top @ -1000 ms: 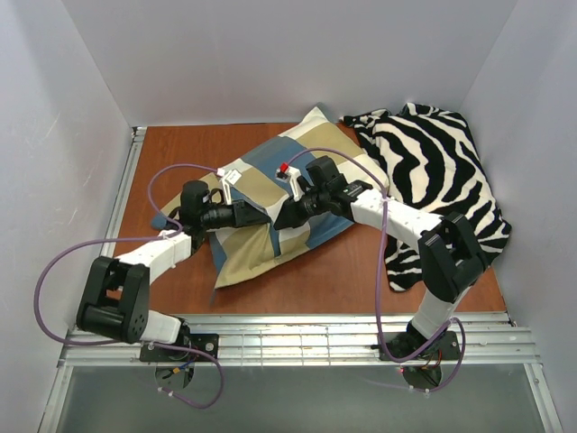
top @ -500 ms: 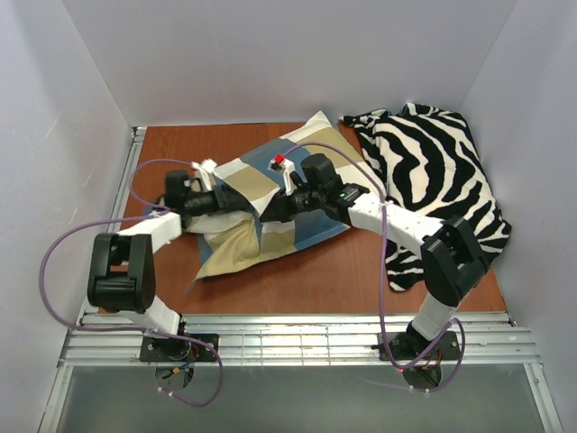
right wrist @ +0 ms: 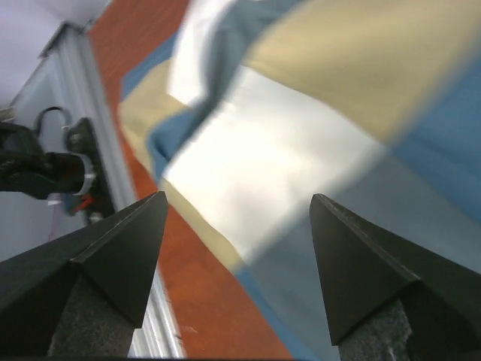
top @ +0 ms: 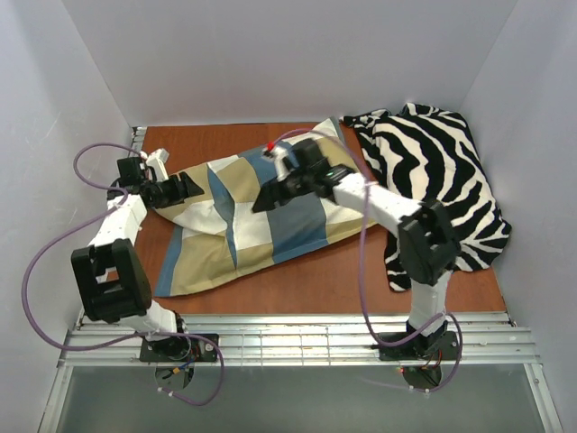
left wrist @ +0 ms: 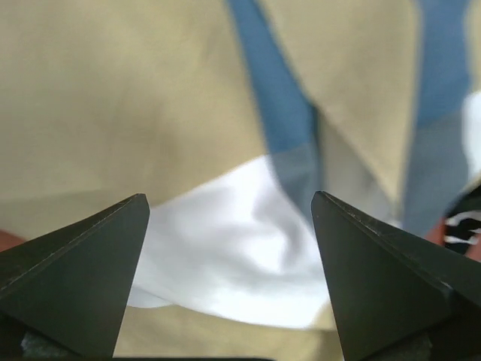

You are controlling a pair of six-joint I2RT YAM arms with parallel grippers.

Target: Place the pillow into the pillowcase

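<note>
The blue, tan and cream checked pillowcase (top: 270, 216) lies spread out and slanting across the brown table (top: 343, 280), puffed in the middle. No plain part of the pillow shows in the top view. My left gripper (top: 191, 188) is open at the pillowcase's far left end. In the left wrist view this gripper (left wrist: 229, 197) hangs over tan and blue cloth (left wrist: 150, 98) and a white fold (left wrist: 248, 256); whether that fold is pillow or a cream block I cannot tell. My right gripper (top: 263, 200) is open above the cloth's middle, and the right wrist view shows that gripper (right wrist: 239, 195) empty over the pillowcase (right wrist: 361, 83).
A black-and-white zebra-striped cloth (top: 442, 180) covers the table's right side, under the right arm's elbow. White walls close in on the left, back and right. A metal rail (top: 288, 338) runs along the near edge by the arm bases.
Both grippers have opened and let go of the pillowcase. The left arm swung out to the far left, and the pillowcase now lies stretched longer and flatter toward the left.
</note>
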